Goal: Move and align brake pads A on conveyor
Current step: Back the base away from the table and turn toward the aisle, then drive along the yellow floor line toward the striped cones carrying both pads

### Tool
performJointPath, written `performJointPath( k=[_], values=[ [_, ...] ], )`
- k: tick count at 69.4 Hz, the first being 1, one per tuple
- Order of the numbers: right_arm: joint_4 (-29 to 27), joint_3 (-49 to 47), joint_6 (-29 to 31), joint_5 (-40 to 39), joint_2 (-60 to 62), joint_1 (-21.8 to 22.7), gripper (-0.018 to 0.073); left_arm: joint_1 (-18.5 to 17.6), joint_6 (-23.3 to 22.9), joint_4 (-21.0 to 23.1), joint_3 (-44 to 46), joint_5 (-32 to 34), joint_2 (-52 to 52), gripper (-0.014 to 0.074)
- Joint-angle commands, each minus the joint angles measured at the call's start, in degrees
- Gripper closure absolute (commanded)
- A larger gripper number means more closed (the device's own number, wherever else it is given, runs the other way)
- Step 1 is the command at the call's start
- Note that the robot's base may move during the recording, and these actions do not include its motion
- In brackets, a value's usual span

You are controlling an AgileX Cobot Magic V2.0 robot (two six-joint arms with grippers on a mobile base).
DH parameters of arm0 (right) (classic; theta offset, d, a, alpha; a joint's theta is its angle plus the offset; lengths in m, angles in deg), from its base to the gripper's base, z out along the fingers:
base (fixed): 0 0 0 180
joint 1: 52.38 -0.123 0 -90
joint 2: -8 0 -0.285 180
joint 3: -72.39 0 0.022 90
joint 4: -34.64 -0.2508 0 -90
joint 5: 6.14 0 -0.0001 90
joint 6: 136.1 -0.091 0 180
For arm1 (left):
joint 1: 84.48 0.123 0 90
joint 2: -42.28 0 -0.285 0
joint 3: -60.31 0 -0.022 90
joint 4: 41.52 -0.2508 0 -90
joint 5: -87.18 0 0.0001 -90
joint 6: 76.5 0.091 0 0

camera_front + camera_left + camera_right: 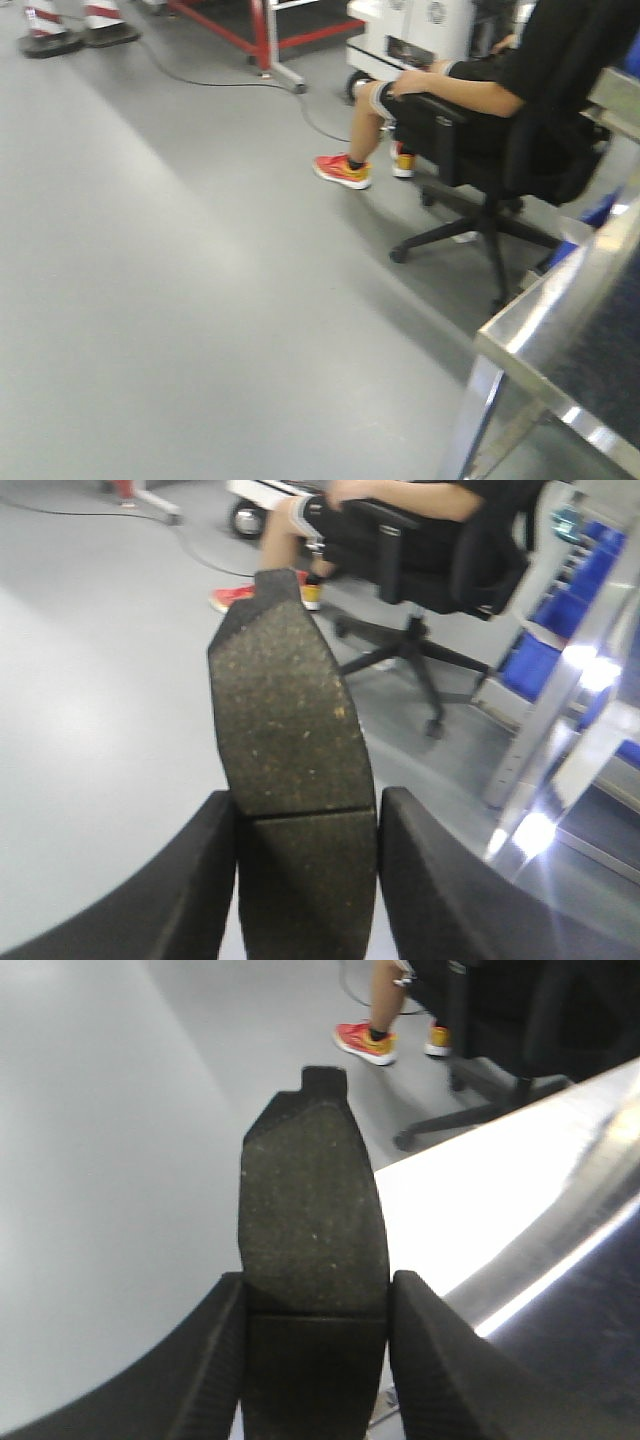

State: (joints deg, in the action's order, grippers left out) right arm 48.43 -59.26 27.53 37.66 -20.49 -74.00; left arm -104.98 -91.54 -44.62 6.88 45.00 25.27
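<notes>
My left gripper (307, 865) is shut on a grey-brown brake pad (290, 720); the pad stands up between the black fingers, groove level with the fingertips, held in the air over the grey floor. My right gripper (316, 1355) is shut on a second brake pad (314, 1210), held the same way above the edge of a shiny steel surface (470, 1200). In the front view a dark textured surface (605, 360) inside a steel frame shows at the lower right; I cannot tell whether it is the conveyor belt. Neither gripper shows in the front view.
A person sits on a black office chair (490, 150) with red-yellow shoes (343, 170) on the grey floor (180, 300). A red-framed stand (265, 35) and a cable lie at the back. Blue bins (535, 665) sit behind steel legs in the left wrist view.
</notes>
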Motion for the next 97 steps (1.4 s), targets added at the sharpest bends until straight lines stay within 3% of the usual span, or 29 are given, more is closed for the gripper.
performJointPath(
  k=[1,97],
  values=[
    [1.28,-1.65,0.52,-4.95,-0.27,0.36,0.0561,-0.17,-0.16,-0.14,1.38,5.49,-0.69,0.0604],
    [1.28,-1.65,0.52,-4.37,-0.27,0.36,0.0561,-0.17,-0.16,-0.14,1.38,5.43,-0.69,0.0604]
  ],
)
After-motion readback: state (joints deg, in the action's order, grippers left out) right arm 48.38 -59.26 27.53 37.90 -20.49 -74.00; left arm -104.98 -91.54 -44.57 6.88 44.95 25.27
